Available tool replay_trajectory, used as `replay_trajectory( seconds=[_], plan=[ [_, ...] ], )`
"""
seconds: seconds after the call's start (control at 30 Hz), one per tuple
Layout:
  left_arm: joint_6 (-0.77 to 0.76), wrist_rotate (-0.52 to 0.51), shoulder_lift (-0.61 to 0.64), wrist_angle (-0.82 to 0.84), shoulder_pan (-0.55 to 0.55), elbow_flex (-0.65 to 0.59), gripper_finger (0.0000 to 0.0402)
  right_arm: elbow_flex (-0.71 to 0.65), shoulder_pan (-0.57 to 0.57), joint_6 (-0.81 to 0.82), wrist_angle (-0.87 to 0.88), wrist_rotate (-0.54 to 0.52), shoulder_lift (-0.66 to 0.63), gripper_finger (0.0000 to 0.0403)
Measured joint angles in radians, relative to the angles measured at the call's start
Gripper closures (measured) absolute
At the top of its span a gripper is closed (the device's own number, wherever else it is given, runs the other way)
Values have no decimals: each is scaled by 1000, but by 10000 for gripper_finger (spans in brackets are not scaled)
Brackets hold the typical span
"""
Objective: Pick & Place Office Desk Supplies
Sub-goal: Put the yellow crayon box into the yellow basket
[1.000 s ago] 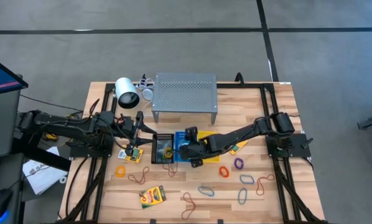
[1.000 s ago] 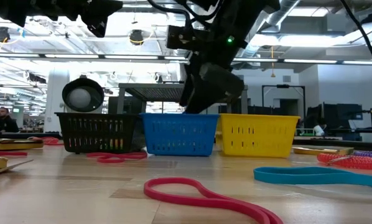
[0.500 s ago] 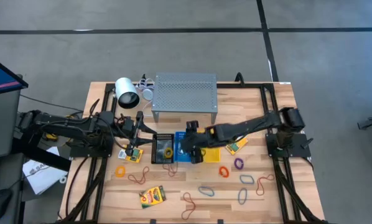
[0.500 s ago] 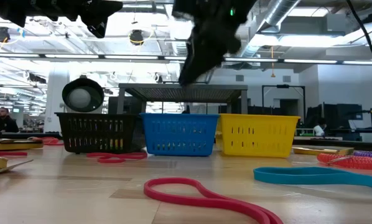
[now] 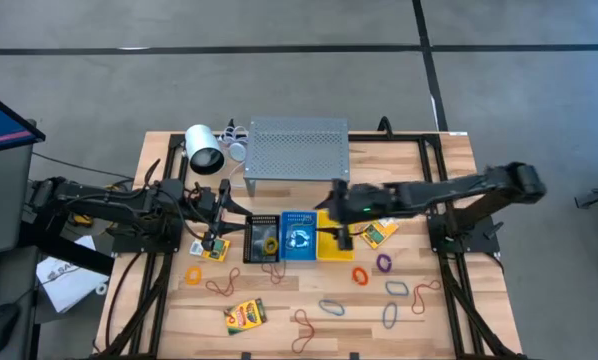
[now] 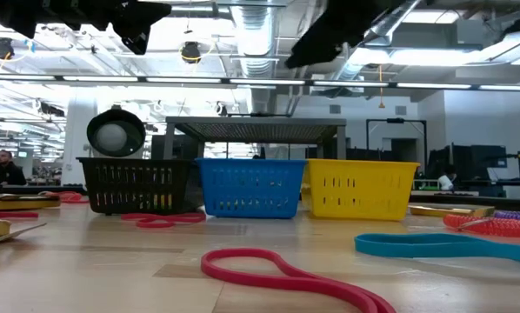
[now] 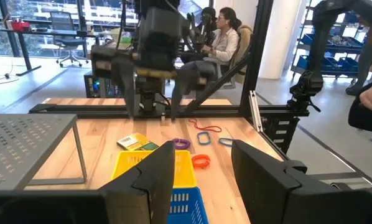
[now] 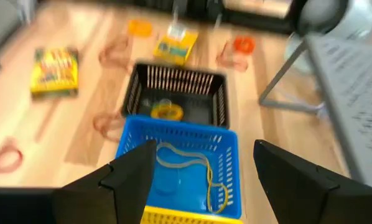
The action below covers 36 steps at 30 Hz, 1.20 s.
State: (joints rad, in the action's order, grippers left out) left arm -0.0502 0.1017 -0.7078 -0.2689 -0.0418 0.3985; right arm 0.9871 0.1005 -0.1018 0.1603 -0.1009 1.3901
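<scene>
Wooden table (image 5: 419,175) under an open-ceilinged hall with desks; a seated person (image 7: 226,38) appeared beyond the far edge in the left wrist view. Grey perforated shelf (image 5: 297,150) stood at the back centre, a white cylinder (image 5: 203,148) with a dark end lying just to its left. Three small baskets sat touching in a row in front of the shelf: black basket (image 5: 262,238), blue basket (image 5: 299,236), yellow basket (image 5: 331,240). The right arm stretched from the right edge across the table, partly covering the yellow basket; the right gripper (image 5: 341,205) hung above the row, its fingers spread wide and holding nothing. The left gripper (image 5: 219,210) waited beside the black basket, fingers parted and empty. One crayon box (image 5: 245,315) lay flat near the front edge, long axis slanted to the table edge; a yellow packet (image 5: 382,234) lay right of the yellow basket. A yellow band (image 8: 168,112) lay in the black basket and a pale loop (image 8: 192,165) in the blue one. Rubber bands lay flat, scattered over the front right, among them a purple band (image 5: 384,263) and an orange band (image 5: 360,274); a red band (image 6: 282,271) lay nearest the low camera, its long axis running across that view
</scene>
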Motion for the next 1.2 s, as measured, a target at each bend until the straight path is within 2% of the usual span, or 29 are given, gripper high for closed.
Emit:
replay_trajectory(
  seconds=[0.2, 0.47, 0.67, 0.97, 1.07, 1.2],
  plan=[
    [0, 0, 0, -1, 0, 0, 248, -244, 19, 50, -230, 21, -269, 138],
    [-7, 0, 0, 0, 0, 0, 248, -390, 66, 77, -278, 27, -596, 138],
    [-6, 0, 0, 4, 0, -2, 248, -504, 130, 80, -353, 27, -753, 138],
    [-30, 0, 1, -43, 0, -72, 248, -724, 212, 127, -623, 26, -879, 138],
    [-37, 0, 2, -82, 0, -96, 248, -788, 235, 159, -737, -3, -871, 138],
    [-37, 0, 2, -100, 0, -102, 248, -816, 246, 217, -795, -111, -775, 138]
  ],
)
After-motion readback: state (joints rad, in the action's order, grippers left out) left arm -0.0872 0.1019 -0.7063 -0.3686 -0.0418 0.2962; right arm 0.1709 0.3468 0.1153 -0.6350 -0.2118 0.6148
